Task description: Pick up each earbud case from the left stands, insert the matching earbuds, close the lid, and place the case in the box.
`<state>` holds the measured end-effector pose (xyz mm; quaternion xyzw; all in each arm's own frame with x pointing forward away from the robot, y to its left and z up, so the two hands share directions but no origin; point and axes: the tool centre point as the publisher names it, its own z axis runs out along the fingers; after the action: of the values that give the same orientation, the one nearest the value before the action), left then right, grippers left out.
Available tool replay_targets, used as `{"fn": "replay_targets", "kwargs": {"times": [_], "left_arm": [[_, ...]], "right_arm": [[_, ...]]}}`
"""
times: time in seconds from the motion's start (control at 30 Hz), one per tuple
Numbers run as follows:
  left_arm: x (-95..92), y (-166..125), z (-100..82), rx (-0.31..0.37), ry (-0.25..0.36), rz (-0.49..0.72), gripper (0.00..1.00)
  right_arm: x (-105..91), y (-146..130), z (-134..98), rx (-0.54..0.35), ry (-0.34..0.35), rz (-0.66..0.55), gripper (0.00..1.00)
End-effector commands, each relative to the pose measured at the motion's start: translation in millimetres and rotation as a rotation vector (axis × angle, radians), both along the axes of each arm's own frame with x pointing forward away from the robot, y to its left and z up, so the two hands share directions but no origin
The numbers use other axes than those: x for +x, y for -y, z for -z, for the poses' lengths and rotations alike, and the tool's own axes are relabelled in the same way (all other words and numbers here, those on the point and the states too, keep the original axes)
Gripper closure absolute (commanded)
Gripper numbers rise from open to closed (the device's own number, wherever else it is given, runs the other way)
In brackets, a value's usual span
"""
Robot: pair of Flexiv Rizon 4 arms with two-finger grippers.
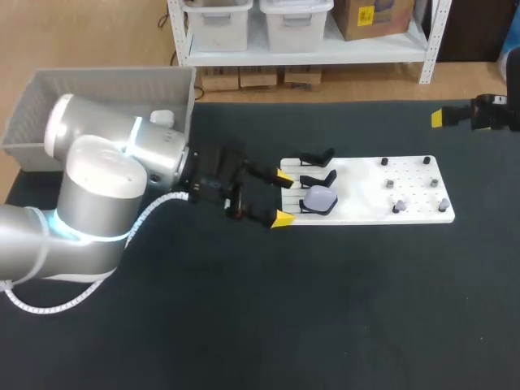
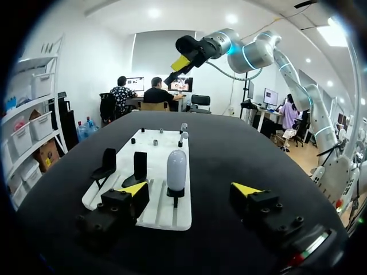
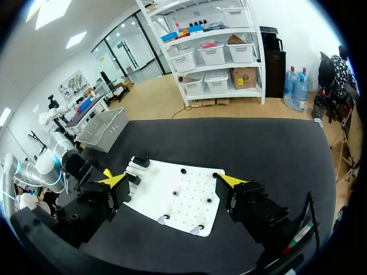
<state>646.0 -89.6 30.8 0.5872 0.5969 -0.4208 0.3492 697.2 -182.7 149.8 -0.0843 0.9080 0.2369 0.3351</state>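
Note:
A pale lavender earbud case (image 1: 319, 199) stands upright on the nearest black stand at the left end of the white board (image 1: 366, 213). My left gripper (image 1: 283, 197) is open just left of it, its yellow tips wide apart. In the left wrist view the case (image 2: 176, 169) is slightly ahead of the left gripper (image 2: 190, 189), between the lines of its fingers and touching neither. Two more stands (image 1: 317, 177) are empty. Small earbuds (image 1: 398, 207) sit on pegs at the board's right end. My right gripper (image 3: 173, 180) hangs open high beyond the board (image 3: 183, 200), at the table's far right (image 1: 479, 114).
The grey box (image 1: 106, 89) stands at the table's far left corner, with a small white thing (image 1: 162, 118) inside, behind my left arm. Dark tabletop (image 1: 325, 309) surrounds the board. In the right wrist view the box (image 3: 106, 127) lies beyond the board, my left arm (image 3: 57, 166) beside it.

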Motion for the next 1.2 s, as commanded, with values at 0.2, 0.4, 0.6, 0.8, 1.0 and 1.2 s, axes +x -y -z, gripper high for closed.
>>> {"fn": "replay_targets", "kwargs": {"times": [0.2, 0.4, 0.6, 0.8, 1.0, 1.2], "left_arm": [[6.3, 14, 7.4, 0.013, -0.008, 0.012, 0.35], [9.3, 18, 11.6, 0.021, -0.016, 0.015, 0.18], [11.5, 21, 11.4, 0.017, -0.015, 0.011, 0.24], [12.7, 25, 13.3, 0.01, -0.017, 0.019, 0.23], [12.0, 29, 13.8, 0.012, -0.02, 0.019, 0.28], [14.5, 34, 14.7, 0.011, -0.019, 0.021, 0.32]], "right_arm": [[0.5, 0, 1, 0.001, 0.001, -0.002, 0.0], [0.5, 0, 1, 0.001, 0.001, -0.002, 0.0], [0.5, 0, 1, 0.001, 0.001, -0.002, 0.0], [0.5, 0, 1, 0.001, 0.001, -0.002, 0.0], [0.5, 0, 1, 0.001, 0.001, -0.002, 0.0], [0.5, 0, 1, 0.001, 0.001, -0.002, 0.0]]}}
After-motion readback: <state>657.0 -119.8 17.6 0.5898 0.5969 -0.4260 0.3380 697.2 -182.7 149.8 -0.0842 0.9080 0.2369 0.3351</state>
